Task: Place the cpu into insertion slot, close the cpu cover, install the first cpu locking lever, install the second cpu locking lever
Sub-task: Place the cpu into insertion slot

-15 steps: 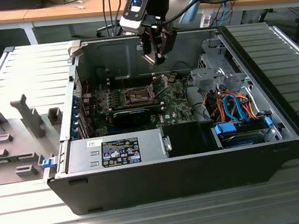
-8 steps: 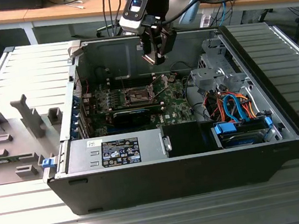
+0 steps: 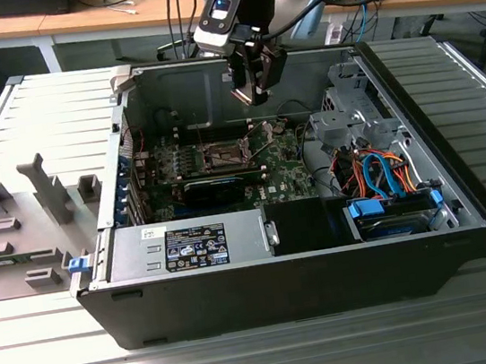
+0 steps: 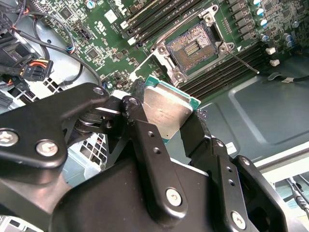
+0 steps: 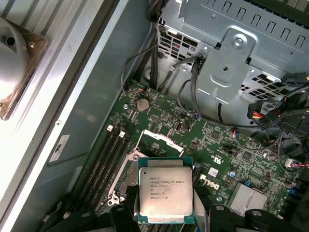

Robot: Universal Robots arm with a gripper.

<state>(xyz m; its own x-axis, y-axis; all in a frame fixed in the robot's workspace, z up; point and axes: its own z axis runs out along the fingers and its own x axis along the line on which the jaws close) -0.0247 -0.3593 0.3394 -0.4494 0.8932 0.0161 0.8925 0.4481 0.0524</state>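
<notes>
Second wrist view, hand [image 4: 166, 115] gripping cpu [image 4: 170, 107], cables [image 4: 36, 69]

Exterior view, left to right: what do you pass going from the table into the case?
Grey fixture blocks → case wall with blue card clips → insertion slot → gripper holding the cpu → silver drive cage.

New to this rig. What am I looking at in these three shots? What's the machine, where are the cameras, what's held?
One robot arm with a claw hangs over an opened computer case on a metal table. The exterior view comes from a camera off the arm; both wrist views ride on the arm and look past the claw. The claw grips the cpu, a small silver-topped chip, by its edges above the motherboard. The insertion slot is uncovered and empty; the chip is not yet in it.
</notes>
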